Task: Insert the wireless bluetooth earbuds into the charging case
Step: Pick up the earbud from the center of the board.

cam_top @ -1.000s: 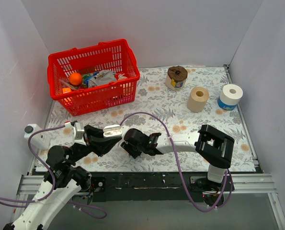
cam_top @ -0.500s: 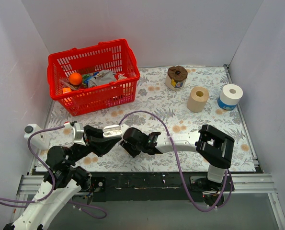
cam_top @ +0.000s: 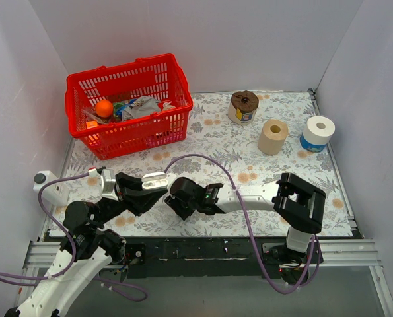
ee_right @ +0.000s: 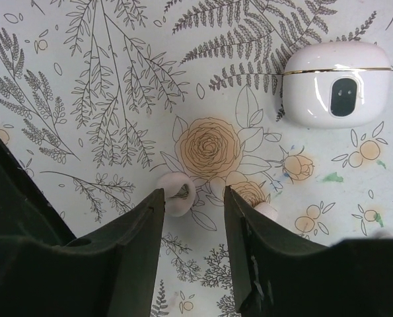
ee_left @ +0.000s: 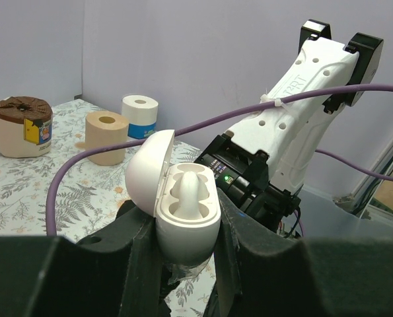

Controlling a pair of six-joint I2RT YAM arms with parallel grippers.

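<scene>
In the left wrist view my left gripper [ee_left: 188, 224] is shut on the charging case [ee_left: 186, 221], a small white case held upright. Its lid [ee_left: 146, 168] is swung open to the left, and the moulded wells inside show. From above, the case [cam_top: 155, 179] hangs over the near part of the table. My right gripper [ee_right: 193, 201] is open, pointing down over the floral cloth just right of the case. One white earbud [ee_right: 176, 195] lies on the cloth against the inner edge of the left fingertip. A second earbud [ee_right: 265, 210] peeks out beyond the right finger, partly hidden.
A closed white rounded case with a dark oval window [ee_right: 335, 86] lies on the cloth up and right of the right gripper. A red basket [cam_top: 127, 105] of items stands at the back left. Three rolls [cam_top: 273, 137] stand at the back right. A purple cable [cam_top: 209, 162] arches over the arms.
The right gripper has edged slightly left, toward the held case. The left gripper and the case have not moved.
</scene>
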